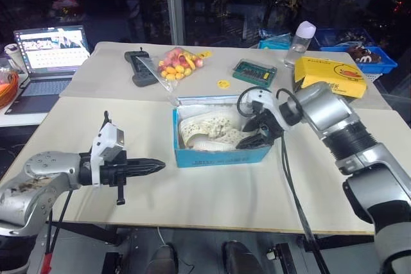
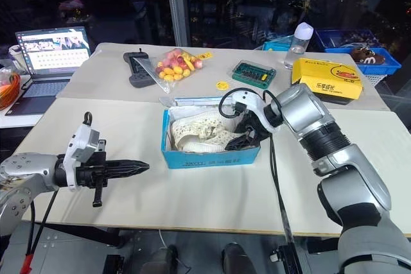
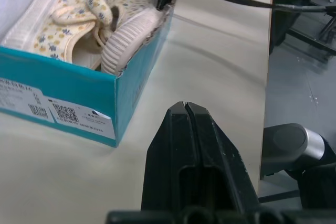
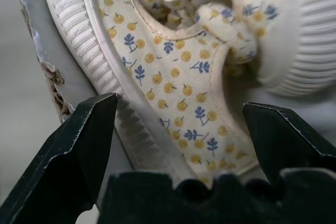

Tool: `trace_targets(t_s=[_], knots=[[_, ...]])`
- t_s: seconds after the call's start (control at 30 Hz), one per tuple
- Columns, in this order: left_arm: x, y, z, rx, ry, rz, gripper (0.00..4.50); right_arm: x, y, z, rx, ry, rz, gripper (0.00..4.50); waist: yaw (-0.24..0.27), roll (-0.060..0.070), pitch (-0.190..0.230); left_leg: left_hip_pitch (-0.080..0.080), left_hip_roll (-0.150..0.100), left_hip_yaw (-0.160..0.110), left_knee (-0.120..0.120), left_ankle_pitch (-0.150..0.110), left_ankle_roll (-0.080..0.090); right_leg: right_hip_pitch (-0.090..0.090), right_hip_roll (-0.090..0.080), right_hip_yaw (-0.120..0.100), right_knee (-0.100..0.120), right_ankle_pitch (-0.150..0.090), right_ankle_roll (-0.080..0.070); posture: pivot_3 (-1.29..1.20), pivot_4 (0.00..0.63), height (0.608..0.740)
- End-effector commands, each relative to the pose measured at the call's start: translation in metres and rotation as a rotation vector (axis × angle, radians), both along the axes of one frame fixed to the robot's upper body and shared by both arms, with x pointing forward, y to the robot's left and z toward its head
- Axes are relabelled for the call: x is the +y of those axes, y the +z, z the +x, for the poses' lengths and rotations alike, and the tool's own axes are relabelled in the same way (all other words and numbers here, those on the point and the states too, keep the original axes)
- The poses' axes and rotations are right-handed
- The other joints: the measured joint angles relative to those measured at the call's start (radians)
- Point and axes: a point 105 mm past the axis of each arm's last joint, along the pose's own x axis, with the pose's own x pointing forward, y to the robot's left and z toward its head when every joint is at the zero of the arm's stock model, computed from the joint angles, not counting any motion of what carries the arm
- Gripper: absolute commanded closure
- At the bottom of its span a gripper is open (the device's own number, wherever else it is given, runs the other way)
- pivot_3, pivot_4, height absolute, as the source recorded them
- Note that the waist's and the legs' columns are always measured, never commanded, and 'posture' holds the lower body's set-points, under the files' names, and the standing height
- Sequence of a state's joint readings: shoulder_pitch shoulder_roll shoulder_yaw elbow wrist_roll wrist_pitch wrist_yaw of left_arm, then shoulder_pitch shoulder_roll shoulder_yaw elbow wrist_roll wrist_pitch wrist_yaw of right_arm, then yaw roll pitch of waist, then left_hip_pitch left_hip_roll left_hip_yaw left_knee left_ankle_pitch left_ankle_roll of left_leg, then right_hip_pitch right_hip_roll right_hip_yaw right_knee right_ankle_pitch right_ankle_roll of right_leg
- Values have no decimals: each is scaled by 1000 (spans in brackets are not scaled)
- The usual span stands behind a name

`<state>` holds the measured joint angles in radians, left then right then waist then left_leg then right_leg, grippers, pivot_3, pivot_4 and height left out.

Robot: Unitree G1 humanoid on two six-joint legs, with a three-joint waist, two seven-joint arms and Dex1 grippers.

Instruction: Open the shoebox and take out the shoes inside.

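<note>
A pale beige bench (image 1: 212, 197) carries the clutter. At its far middle lies a clear plastic bag of red and yellow fruit (image 1: 175, 63), and just left of it a black handheld controller (image 1: 139, 67). Right of the bag sits a small round yellow sticker (image 1: 223, 84), then a green rectangular case with a clear lid (image 1: 254, 73). Far right, a yellow cardboard box with orange print (image 1: 331, 75) rests near a clear plastic bottle with a pale lilac cap (image 1: 299, 43). Behind them stands a blue plastic crate (image 1: 359, 56). On the far left, an open laptop (image 1: 48, 59) shows a lit screen.
</note>
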<state>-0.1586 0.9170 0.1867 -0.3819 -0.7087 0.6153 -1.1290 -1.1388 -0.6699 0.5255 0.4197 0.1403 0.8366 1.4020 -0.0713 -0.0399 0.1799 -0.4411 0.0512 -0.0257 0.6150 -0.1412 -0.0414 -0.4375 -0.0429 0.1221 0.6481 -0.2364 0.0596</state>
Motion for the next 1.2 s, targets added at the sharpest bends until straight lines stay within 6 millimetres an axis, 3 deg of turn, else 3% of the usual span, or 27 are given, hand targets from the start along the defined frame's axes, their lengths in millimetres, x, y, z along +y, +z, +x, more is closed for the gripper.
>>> trace_targets(t_s=[0.03, 0.23, 0.4, 0.83, 0.97, 1.2], knots=[[-4, 7, -1, -36, -17, -1, 4500, 7, 17, -6, 7, 87, 22, 25, 1, 0, 0, 0, 0, 0, 0, 0, 0, 0, 0, 0, 0, 0, 0, 0, 150, 740], [-6, 8, 3, -51, -4, -4, 4500, 4, 1, -6, -74, 174, -109, 25, 1, 0, 0, 0, 0, 0, 0, 0, 0, 0, 0, 0, 0, 0, 0, 0, 150, 740], [-7, 9, 5, -55, 3, -3, 4500, 8, -6, -6, -52, 174, -103, 25, 0, 0, 0, 0, 0, 0, 0, 0, 0, 1, 0, 0, 0, 0, 0, 0, 150, 740], [-8, 11, 9, -67, 14, 0, 4500, 13, -2, -1, -59, 134, -51, 4194, -10, 0, 0, 2, 0, 0, 1, 1, -1, 1, 0, 0, 1, 4, 1, 0, 150, 740], [-9, 12, 10, -70, 17, 0, 4500, 14, -1, 1, -71, 130, -43, 4479, -17, 0, 0, 2, 0, 0, 1, 1, -1, 1, 1, 0, 1, 4, 1, 0, 150, 740], [-10, 11, 11, -76, 21, 1, 4500, 16, 2, 5, -90, 114, -18, 4497, -28, 0, 0, 2, 0, -1, 1, 1, -1, 1, 1, 0, 1, 5, 1, 0, 150, 740]])
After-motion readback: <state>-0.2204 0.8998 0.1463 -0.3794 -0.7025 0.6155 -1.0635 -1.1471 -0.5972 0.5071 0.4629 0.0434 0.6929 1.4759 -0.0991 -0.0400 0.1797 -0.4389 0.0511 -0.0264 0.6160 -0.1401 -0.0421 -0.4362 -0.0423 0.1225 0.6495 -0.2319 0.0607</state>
